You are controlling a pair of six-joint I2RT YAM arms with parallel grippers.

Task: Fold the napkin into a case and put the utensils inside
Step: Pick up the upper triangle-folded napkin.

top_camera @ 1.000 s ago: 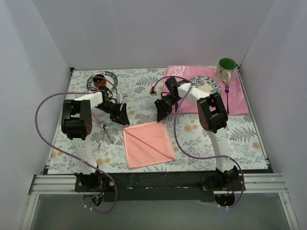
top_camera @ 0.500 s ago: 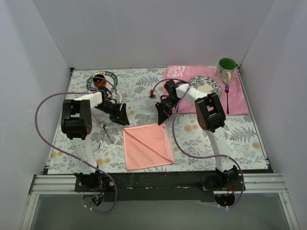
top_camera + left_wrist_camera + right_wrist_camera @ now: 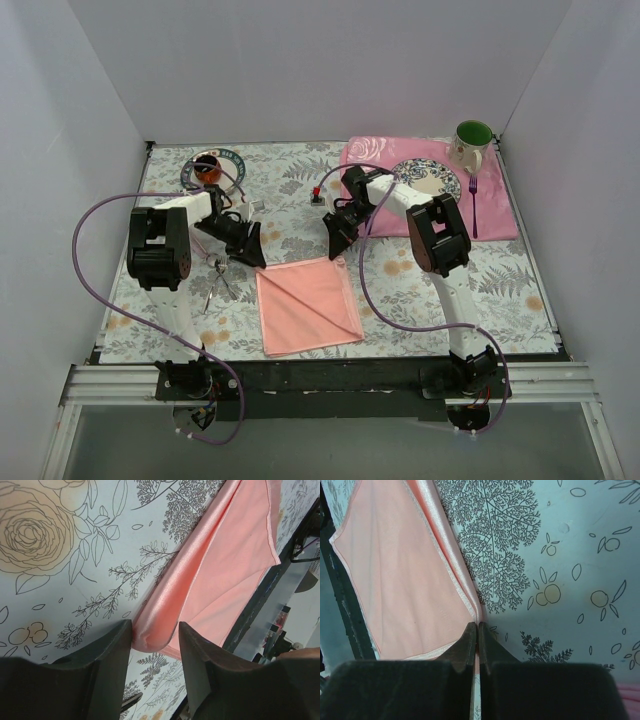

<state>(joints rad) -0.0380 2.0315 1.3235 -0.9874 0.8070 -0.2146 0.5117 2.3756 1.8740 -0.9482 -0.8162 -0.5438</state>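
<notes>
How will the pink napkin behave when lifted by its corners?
Probably floppy: the napkin lies folded with a soft rounded edge, so it should sag below the right gripper pinching its corner. Likely light, being thin cloth. Its satiny sheen suggests it could slip.

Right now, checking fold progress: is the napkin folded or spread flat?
Folded: the napkin shows a diagonal fold line and doubled layers.

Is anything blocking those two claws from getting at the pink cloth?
Nothing visible does. The right gripper is pinched shut on one far corner of the napkin, and the left gripper has its open jaws on either side of the other far corner.
</notes>
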